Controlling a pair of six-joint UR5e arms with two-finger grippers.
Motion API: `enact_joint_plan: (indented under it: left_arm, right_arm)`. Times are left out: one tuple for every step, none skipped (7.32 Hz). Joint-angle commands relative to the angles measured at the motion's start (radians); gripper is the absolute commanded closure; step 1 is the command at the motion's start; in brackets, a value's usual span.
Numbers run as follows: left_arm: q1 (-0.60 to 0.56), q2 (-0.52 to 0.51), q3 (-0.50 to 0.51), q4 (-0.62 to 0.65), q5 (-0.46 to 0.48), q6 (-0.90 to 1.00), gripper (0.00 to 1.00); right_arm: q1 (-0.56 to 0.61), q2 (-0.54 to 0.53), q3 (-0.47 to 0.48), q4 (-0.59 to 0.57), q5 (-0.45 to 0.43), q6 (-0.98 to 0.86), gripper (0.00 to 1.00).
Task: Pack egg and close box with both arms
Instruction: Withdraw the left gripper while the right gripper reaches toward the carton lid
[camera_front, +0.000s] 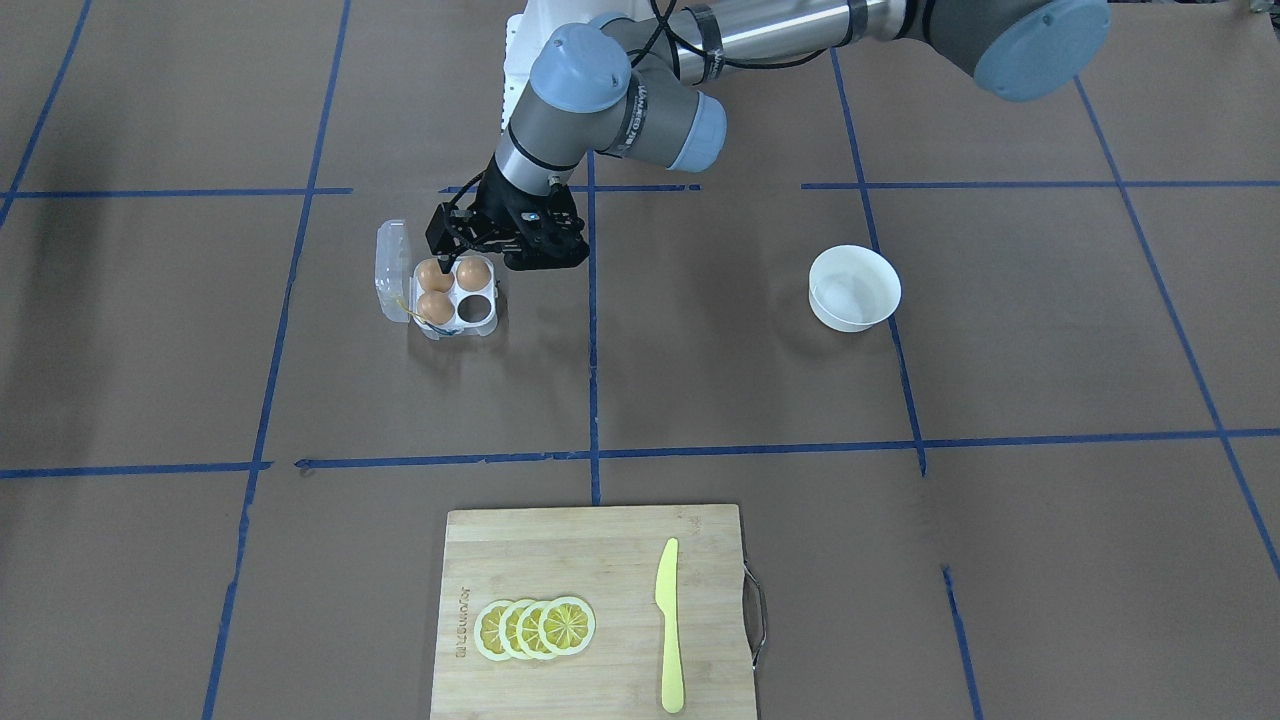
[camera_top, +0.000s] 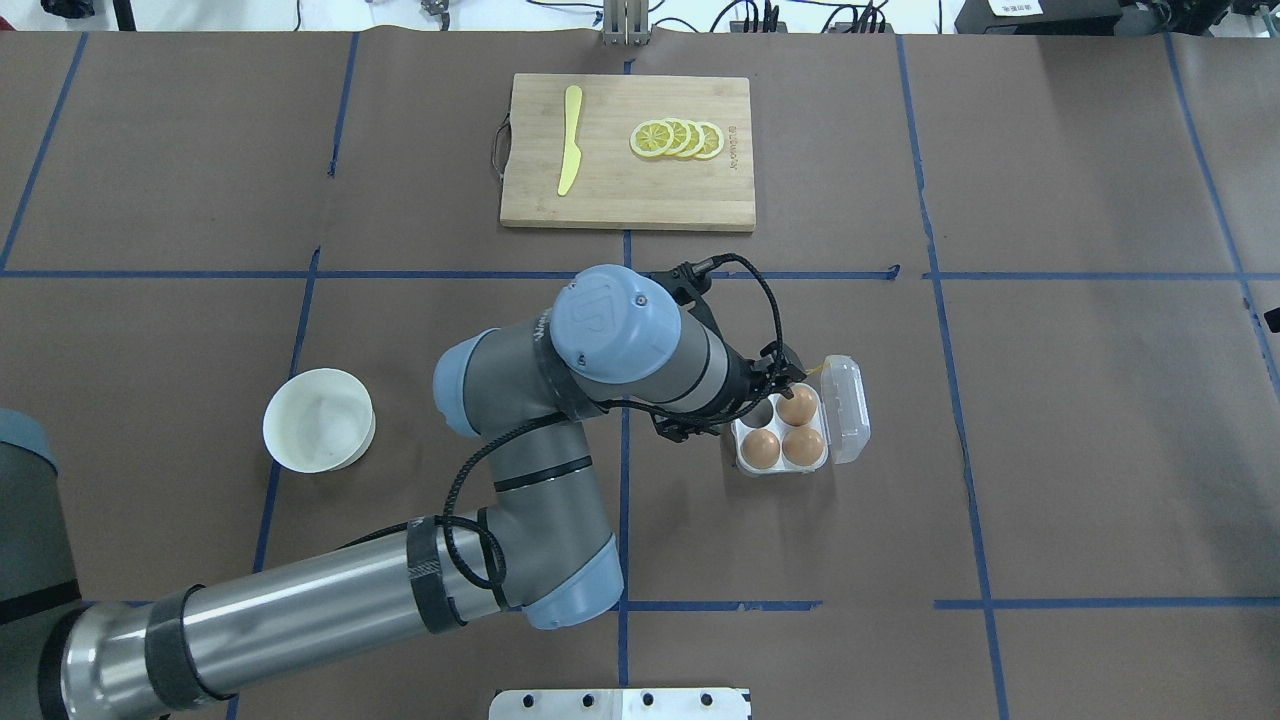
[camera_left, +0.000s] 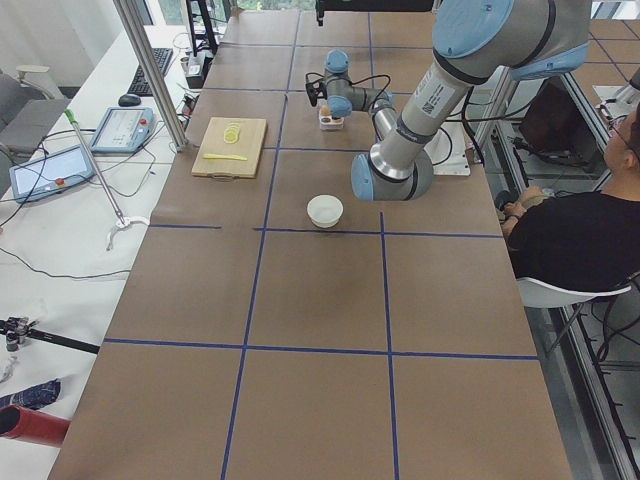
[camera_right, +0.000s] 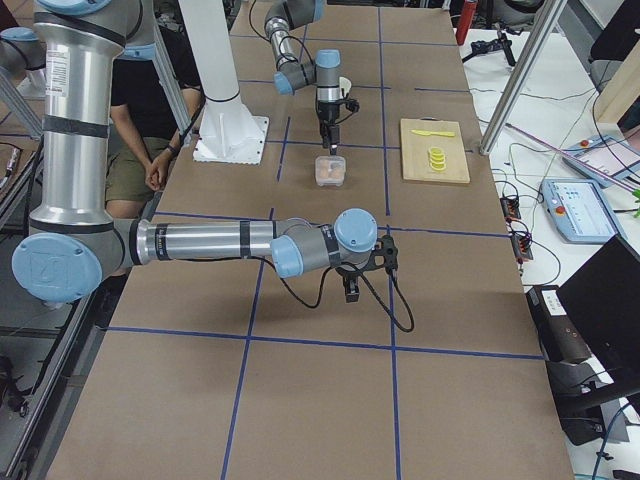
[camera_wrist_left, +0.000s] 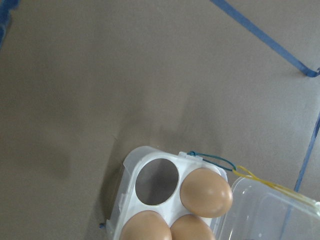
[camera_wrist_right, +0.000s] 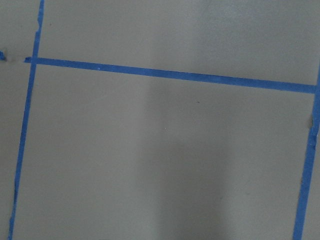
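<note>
Nearest the front-facing camera, a bamboo cutting board is noted, with lemon slices and a yellow knife laid on it. Its burnt-in brand mark is too small to be read. Farther back, the box is set with its lid swung open, evidently so that the cells can be reached. Three cells are filled. The egg is seated in the far-left cell, directly beneath the left gripper, whose jaws are open. The right gripper is held well apart, jaws undetermined, presumably reserved for closing.

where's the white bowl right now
In the overhead view the white bowl sits on the left half of the table, left of the left arm, far from the egg box right of centre.
</note>
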Motion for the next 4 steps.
enact_joint_plan:
  left_arm:
    - [-0.076,0.173,-0.197,0.084,-0.002,0.144,0.11]
    - [-0.145,0.216,-0.233,0.132,-0.007,0.268,0.11]
    - [-0.226,0.295,-0.261,0.125,-0.029,0.42,0.11]
    - [-0.315,0.396,-0.29,0.117,-0.1,0.572,0.11]
  right_arm:
    - [-0.07,0.043,0.031,0.001,-0.009,0.15,0.0]
    - [-0.132,0.072,0.063,0.001,-0.03,0.272,0.0]
    - [-0.197,0.12,0.088,0.001,-0.07,0.381,0.0]
    - [-0.283,0.176,0.1,0.001,-0.127,0.499,0.0]
